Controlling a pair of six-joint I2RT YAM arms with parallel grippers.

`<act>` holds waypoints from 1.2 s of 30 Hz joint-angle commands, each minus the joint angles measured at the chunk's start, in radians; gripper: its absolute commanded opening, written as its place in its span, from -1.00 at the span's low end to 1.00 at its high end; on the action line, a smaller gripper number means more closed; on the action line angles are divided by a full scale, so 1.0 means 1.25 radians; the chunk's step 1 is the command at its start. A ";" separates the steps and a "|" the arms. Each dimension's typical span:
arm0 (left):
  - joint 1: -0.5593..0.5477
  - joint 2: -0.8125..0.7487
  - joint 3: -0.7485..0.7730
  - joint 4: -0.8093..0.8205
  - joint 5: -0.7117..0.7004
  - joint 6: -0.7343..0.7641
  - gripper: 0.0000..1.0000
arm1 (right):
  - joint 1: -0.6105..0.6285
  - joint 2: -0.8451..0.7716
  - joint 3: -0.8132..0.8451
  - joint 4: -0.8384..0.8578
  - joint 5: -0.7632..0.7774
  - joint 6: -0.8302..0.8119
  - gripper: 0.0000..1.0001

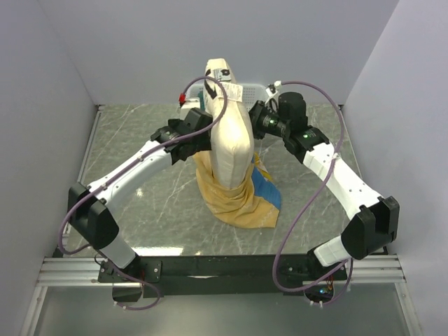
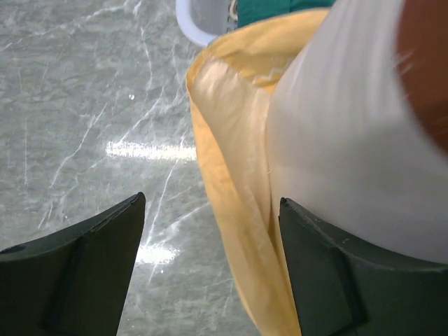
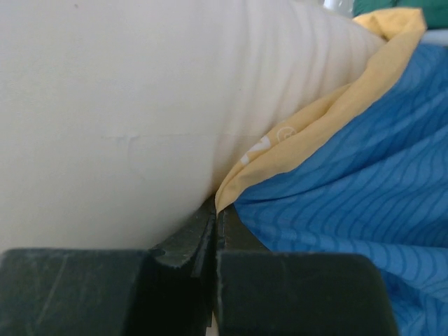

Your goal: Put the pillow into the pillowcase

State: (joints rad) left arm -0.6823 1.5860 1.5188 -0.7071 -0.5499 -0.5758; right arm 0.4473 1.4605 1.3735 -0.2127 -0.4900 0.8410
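Standing upright at frame centre, the pillow [image 1: 231,140] is shown with its lower end inside the pillowcase [image 1: 238,206], whose hem is pinched by the closed right claw [image 3: 214,213]; the left claw [image 2: 210,203] is held wide open, empty, alongside.

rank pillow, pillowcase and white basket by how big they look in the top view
1. pillow, standing tall
2. pillowcase, bunched around its foot, only a little smaller
3. basket, mostly hidden behind the pillow
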 commanded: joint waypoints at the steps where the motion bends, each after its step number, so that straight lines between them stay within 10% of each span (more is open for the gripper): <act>1: -0.033 0.056 0.022 -0.066 -0.024 0.036 0.65 | -0.022 -0.073 0.004 0.168 -0.106 0.054 -1.00; 12: 0.017 0.079 -0.129 0.145 0.214 -0.044 0.46 | -0.072 -0.088 -0.037 0.168 -0.128 0.055 -1.00; 15: 0.018 0.086 -0.141 0.170 0.208 -0.082 0.20 | -0.082 -0.091 -0.037 0.168 -0.133 0.050 -1.00; 21: 0.022 0.008 -0.068 0.098 0.134 -0.071 -0.98 | -0.083 -0.092 0.014 0.100 -0.108 0.002 -1.00; 36: 0.048 -0.157 0.323 -0.048 0.337 0.024 -0.98 | -0.085 -0.070 0.246 -0.069 0.018 -0.032 -1.00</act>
State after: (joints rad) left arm -0.6407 1.4071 1.7203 -0.7425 -0.2577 -0.5850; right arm 0.3424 1.4052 1.6058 -0.3225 -0.5049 0.7948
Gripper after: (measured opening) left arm 0.022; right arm 0.009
